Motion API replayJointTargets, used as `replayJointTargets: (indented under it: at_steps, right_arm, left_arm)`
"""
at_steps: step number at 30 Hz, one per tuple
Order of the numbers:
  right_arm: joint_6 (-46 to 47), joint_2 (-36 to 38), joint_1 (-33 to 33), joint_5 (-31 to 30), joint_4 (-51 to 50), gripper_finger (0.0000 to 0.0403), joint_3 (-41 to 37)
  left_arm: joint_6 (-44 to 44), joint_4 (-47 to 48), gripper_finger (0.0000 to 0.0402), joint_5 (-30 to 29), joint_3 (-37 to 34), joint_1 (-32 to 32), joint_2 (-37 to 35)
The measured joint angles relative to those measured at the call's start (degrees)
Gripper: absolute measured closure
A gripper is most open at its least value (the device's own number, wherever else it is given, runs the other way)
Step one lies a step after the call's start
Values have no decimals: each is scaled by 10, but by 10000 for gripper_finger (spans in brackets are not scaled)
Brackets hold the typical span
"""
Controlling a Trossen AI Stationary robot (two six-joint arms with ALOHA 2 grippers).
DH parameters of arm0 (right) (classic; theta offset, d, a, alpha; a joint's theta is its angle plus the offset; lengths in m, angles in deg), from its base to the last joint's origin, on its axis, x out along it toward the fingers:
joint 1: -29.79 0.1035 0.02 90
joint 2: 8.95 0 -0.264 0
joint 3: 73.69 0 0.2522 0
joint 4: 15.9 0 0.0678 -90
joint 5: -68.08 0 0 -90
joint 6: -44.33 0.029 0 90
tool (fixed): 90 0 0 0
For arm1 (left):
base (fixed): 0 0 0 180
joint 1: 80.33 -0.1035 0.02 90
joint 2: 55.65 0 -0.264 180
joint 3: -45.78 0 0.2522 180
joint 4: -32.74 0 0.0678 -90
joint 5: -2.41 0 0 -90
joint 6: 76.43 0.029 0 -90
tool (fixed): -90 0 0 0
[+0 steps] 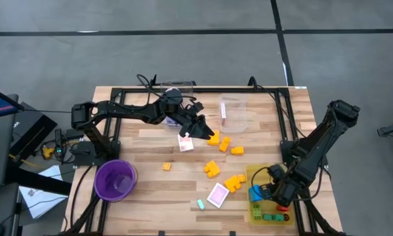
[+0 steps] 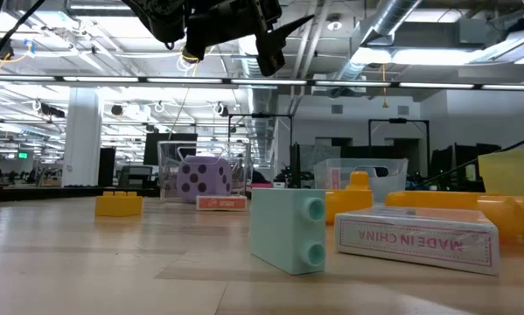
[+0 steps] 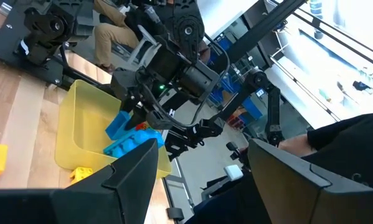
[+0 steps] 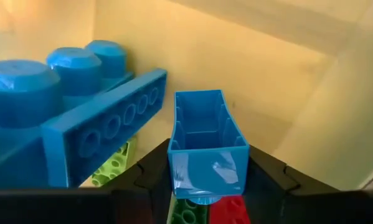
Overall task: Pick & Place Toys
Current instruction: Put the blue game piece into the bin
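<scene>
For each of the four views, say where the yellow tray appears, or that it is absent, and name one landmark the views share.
High view: yellow tray at lower right, beneath the right gripper.
Low view: not clearly identifiable.
Left wrist view: left of centre.
Right wrist view: its walls fill the background.
Shared landmark: the blue blocks inside it.

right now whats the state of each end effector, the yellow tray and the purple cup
left end effector: open, empty, raised above the table
right end effector: shut on a blue block, inside the tray
yellow tray: holds blue, green and red blocks
purple cup: upright, looks empty
</scene>
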Motion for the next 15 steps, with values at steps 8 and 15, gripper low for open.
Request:
replayJointTargets:
  at_steps: [8,15]
  right_arm:
    - [-2,0,0,0,-10,255,0]
    - [-15,0,0,-2,-4,251,0]
  left_arm:
    - [0,0,156,0,0,0,0]
    - [0,0,156,-1,0,0,0]
